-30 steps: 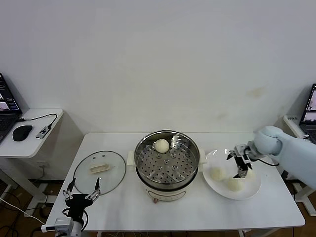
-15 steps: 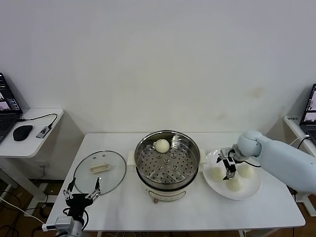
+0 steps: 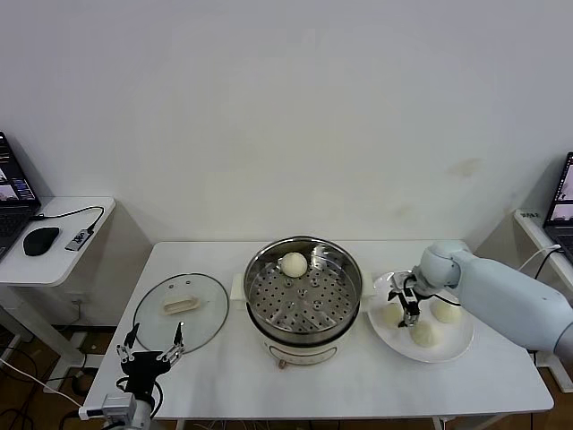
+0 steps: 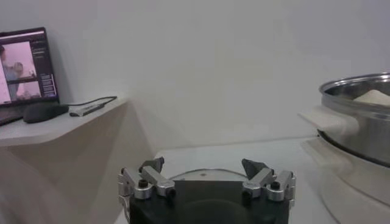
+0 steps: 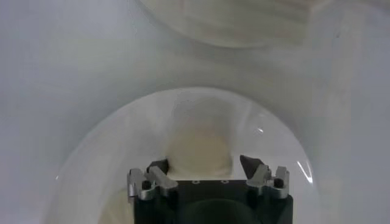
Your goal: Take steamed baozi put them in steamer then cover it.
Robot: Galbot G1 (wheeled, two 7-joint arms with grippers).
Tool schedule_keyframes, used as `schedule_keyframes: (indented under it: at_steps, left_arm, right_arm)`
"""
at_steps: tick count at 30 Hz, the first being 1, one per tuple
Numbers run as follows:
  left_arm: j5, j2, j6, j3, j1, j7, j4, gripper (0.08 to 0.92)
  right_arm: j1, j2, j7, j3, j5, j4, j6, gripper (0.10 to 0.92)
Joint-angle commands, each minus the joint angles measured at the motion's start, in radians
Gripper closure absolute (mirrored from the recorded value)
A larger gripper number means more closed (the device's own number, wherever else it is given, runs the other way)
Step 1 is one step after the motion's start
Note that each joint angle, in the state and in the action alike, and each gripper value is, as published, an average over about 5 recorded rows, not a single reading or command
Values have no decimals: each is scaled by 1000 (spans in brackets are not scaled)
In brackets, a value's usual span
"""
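The steamer [image 3: 309, 305] stands mid-table with one baozi [image 3: 294, 263] at the back of its perforated floor. Three more baozi lie on a white plate [image 3: 448, 348] to its right. My right gripper [image 3: 407, 309] is down over the plate, straddling the baozi nearest the steamer [image 3: 389, 314]. In the right wrist view that baozi [image 5: 200, 143] fills the space between the fingers of the gripper [image 5: 204, 164], which is open, with a thin gap on one side. The cover [image 3: 201, 313] lies flat left of the steamer. My left gripper [image 3: 149, 345] is parked, open, at the table's front left.
The other two buns [image 3: 423, 334] [image 3: 445, 310] lie beside the right gripper on the plate. A side table with a mouse [image 3: 40, 240] and laptop stands far left; another laptop [image 3: 566, 193] is at the right edge. The steamer's pale base [image 5: 237, 18] is just left of the plate.
My right gripper has moved left across the plate, from the right-hand buns to the bun nearest the steamer, and its fingers have narrowed around it. The left arm has not moved.
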Motion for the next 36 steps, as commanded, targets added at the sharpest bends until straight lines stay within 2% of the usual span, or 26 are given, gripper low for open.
schedule_keyframes:
  at_steps: [1,9,17,22,29,36]
  left_arm:
    - [1,0,0,2,-1,-1,-1,177]
    - [6,7,3,13,-8,-2,-2,177]
    - [5,16,8,27,-25,-1,2,177]
    - [2,22,9,36,-30,-1,0,177]
    - [-11,43,12,30,-38,-1,0,177]
    - [-19,50,14,20,-42,-1,-4,177]
  right_arm:
    - [-7,12,2,2,-12,-14,1,408]
    - [84,-63,-38,-26,44,56,-9,431]
    - [356,-197,-89,-177,205,191,-47,426]
    - [602,-216,-89,-309,328,266,-84,423]
    - [858,-78,-42,-448,539,331,-158,415]
    - [855,149,58,-460,702,338,-265,408]
